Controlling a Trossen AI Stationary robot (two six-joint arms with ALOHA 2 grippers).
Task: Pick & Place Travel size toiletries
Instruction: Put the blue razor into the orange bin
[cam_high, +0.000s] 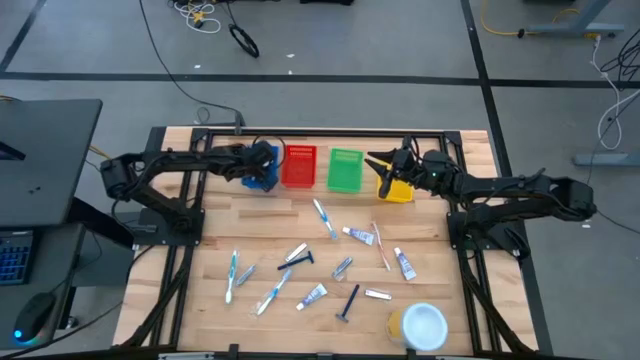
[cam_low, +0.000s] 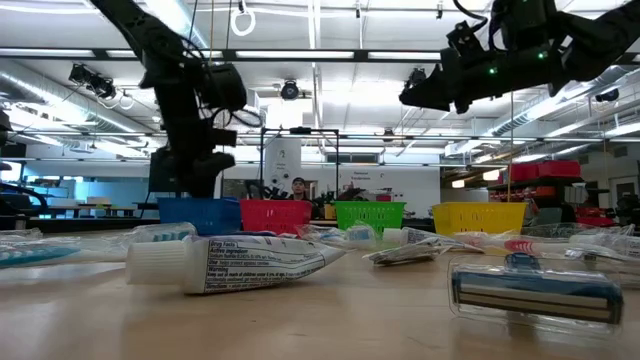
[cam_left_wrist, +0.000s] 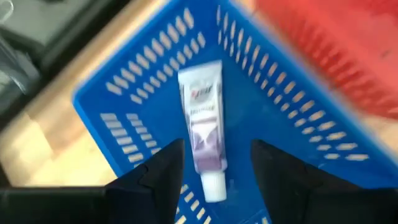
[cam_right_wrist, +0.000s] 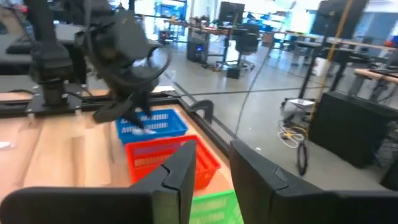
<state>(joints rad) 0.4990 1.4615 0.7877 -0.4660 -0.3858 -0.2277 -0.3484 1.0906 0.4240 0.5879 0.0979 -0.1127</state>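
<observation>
My left gripper (cam_left_wrist: 217, 165) hovers open over the blue basket (cam_left_wrist: 292, 130), at the far left of the basket row (cam_high: 262, 172). A small white-and-purple tube (cam_left_wrist: 204, 130) lies on the basket's floor between the two fingers, which stand apart from it on either side. My right gripper (cam_right_wrist: 212, 168) is held level above the yellow basket (cam_high: 398, 189), open by a narrow gap with nothing in it. Several toiletries lie flat on the wooden table: toothbrushes (cam_high: 232, 275), tubes (cam_high: 360, 235) and a dark razor (cam_high: 348, 303).
A red basket (cam_high: 299, 166) and a green basket (cam_high: 345, 170) stand between the blue and yellow ones along the far edge. A round white-and-yellow container (cam_high: 420, 325) sits near the front right. A large tube (cam_low: 235, 265) and a razor (cam_low: 535, 290) lie close to the near edge.
</observation>
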